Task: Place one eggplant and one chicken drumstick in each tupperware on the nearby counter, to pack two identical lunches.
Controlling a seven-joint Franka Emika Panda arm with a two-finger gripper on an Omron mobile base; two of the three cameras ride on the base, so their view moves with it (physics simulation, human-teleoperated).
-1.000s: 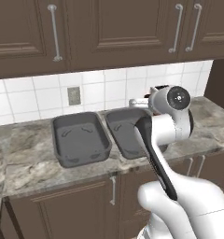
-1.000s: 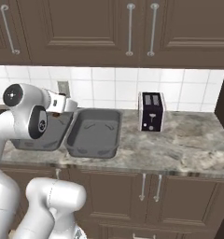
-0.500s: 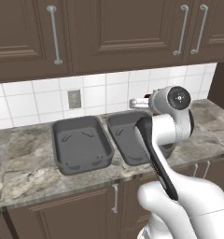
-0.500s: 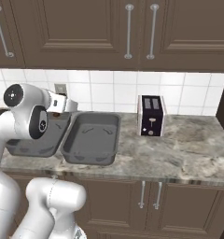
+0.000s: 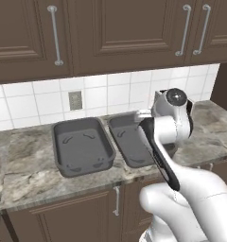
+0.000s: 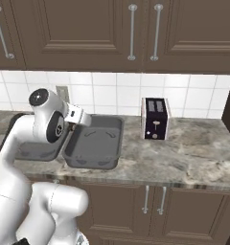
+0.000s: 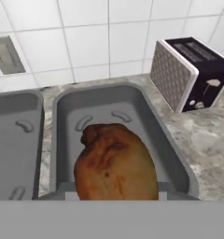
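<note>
- Gripping the golden-orange chicken drumstick (image 7: 115,161) in closed jaws, we hang it above the right tupperware (image 7: 153,126), so a release should land it inside.
- Beside it, the left tupperware (image 5: 82,146) lies bare on the counter (image 6: 184,160).
- Farther off, the toaster (image 7: 191,74) stands near the tiled wall (image 7: 109,37), well apart from our drop.

Both base views look forward and down from behind the arm, sharing the worktop (image 5: 25,175) and tubs (image 6: 95,143); the hand view looks closely into the tub ahead of the hand.
</note>
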